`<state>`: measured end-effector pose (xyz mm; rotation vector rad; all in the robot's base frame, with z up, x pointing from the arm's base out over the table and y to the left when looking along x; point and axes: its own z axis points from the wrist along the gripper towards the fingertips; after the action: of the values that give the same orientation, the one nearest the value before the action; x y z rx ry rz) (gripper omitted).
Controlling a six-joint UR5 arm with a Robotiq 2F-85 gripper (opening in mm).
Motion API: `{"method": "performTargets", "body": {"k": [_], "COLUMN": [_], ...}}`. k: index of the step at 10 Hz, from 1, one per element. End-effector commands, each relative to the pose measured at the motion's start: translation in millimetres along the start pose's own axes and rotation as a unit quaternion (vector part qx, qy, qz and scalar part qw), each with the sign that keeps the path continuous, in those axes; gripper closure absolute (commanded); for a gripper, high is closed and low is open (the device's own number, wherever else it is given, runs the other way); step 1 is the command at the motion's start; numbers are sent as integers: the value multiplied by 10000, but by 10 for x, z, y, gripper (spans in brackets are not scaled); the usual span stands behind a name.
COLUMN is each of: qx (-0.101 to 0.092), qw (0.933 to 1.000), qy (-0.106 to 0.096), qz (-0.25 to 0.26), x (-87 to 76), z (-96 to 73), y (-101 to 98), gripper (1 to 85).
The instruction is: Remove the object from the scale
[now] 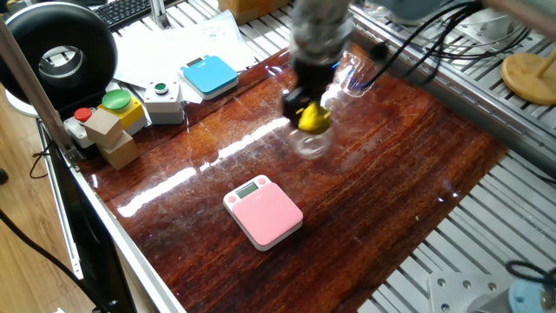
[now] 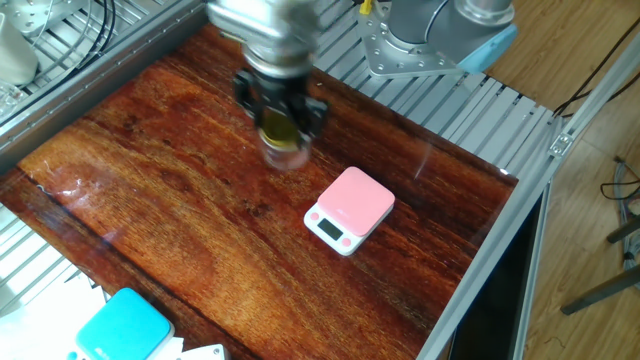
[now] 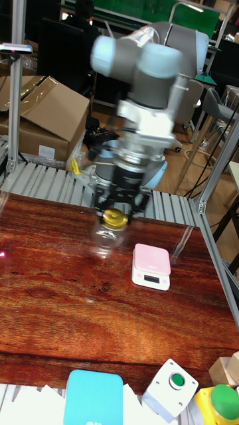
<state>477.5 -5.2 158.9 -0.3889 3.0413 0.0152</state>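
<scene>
The pink scale [image 1: 263,213] [image 2: 350,209] [image 3: 151,265] lies bare on the wooden table, display facing the front edge. The clear jar with the yellow-gold lid [image 1: 310,124] [image 2: 281,135] [image 3: 113,229] hangs in the air well away from the scale, above the table's middle. My gripper [image 1: 307,111] [image 2: 280,118] [image 3: 117,211] is shut on the jar at its lid, the black fingers on either side of it. The arm and jar are motion-blurred.
A blue scale [image 1: 209,76] [image 2: 125,325] [image 3: 93,398], a white button box [image 1: 161,100] [image 3: 167,392], and wooden blocks [image 1: 113,139] sit by one table edge. A black ring light [image 1: 59,54] stands in the corner. Metal rails border the table.
</scene>
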Motion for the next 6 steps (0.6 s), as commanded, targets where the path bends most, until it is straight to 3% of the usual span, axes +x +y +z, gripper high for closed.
{"method": "performTargets", "body": {"k": [1, 2, 4, 6], "qx": [-281, -294, -320, -328], "qw": [9992, 9993, 9987, 9985], "qy": [-146, -157, -377, -441], "qz": [-241, -194, -119, -68], "x": [182, 192, 104, 85], "z": [-1, 70, 311, 409], "y": [-450, -464, -448, -423], "gripper": [847, 847, 847, 847]}}
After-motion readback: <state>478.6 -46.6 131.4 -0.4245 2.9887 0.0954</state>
